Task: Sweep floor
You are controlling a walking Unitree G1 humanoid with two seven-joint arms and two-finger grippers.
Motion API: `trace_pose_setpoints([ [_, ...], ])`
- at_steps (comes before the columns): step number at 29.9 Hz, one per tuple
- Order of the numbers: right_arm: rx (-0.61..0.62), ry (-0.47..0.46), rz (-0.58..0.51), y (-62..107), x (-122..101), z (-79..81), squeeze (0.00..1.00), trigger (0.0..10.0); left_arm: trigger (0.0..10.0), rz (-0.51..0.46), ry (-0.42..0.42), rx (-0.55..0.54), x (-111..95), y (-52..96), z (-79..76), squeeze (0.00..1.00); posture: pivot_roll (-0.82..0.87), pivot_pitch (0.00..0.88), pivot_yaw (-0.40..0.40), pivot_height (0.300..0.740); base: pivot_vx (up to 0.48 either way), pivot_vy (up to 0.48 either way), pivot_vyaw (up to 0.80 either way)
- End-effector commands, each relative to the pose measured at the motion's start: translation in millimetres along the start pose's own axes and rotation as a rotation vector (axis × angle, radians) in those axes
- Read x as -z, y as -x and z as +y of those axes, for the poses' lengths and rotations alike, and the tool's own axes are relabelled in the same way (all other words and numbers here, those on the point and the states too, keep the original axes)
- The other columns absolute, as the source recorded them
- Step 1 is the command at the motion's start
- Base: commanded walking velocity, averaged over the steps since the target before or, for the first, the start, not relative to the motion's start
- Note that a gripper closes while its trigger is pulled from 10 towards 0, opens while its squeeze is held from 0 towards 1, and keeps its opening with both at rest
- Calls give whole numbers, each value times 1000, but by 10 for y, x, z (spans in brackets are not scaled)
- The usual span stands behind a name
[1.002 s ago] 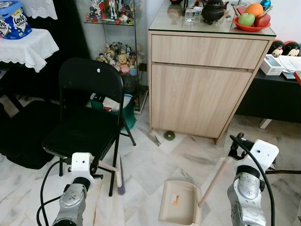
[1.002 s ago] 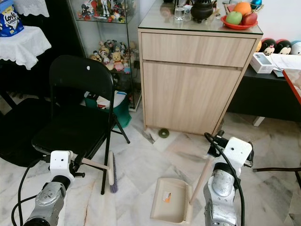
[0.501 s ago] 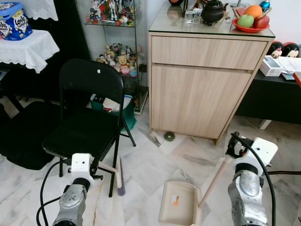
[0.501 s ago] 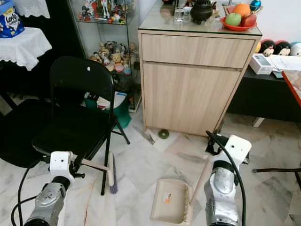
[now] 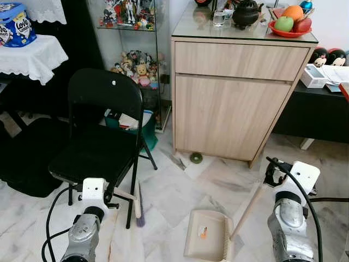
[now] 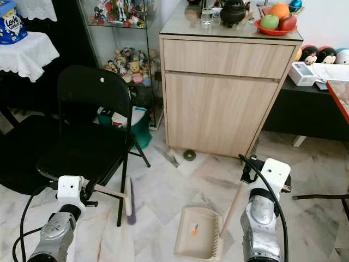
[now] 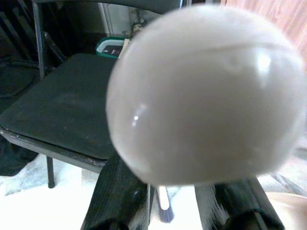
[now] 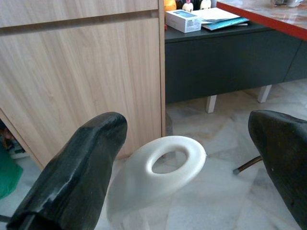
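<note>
Nearest to the robot, the left pincer (image 7: 172,201) holds the brush (image 5: 137,203) by the rounded end of its handle. In the left wrist view the two black fingers (image 7: 120,196) stand close on both sides of the pale handle, so I judge them closed on it. The brush head stands on the marble floor (image 5: 174,191) beside the front leg of the black folding chair (image 5: 98,131), bristles down.

The right pincer (image 8: 187,163) is at the top of the dustpan handle (image 6: 233,203), where the white loop (image 8: 165,167) is. In the right wrist view its fingers stand wide apart, and the loop lies between them without a visible touch. I cannot say for sure whether it has hold of the handle. The dustpan (image 5: 210,234) lies flat on the floor between the two arms, with a small orange and white sticker inside.

Both tools look light and stiff, made of plastic. The long handles will swing easily if held only at the end, so a lower hold would give more control. The bristles are soft and will bend.

Both arms are low and bent, with the forearms reaching forward. Farther away, a small dark round object (image 5: 196,158) lies on the floor at the foot of the wooden cabinet (image 5: 229,103).
</note>
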State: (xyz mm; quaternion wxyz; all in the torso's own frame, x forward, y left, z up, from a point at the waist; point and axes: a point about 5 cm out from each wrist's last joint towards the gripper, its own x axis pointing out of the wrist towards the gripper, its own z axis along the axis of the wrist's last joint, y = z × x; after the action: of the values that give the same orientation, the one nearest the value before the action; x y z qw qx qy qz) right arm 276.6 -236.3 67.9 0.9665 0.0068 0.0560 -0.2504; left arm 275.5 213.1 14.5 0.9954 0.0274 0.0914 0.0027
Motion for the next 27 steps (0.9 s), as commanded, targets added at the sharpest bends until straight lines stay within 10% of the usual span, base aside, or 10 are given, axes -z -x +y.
trace_pose_setpoints([
  [1,0,-7,22,-28,14,-3,0,10000,10000,35,-43,-19,64,53,90,0,-57,41,38,740,0,0,0],
  [14,-86,-24,43,-53,75,60,0,10000,10000,22,-55,-6,40,40,61,0,-53,43,39,740,0,0,0],
  [27,-121,203,30,-78,131,-8,0,10000,10000,22,-49,-13,51,46,43,0,-53,49,33,740,0,0,0],
])
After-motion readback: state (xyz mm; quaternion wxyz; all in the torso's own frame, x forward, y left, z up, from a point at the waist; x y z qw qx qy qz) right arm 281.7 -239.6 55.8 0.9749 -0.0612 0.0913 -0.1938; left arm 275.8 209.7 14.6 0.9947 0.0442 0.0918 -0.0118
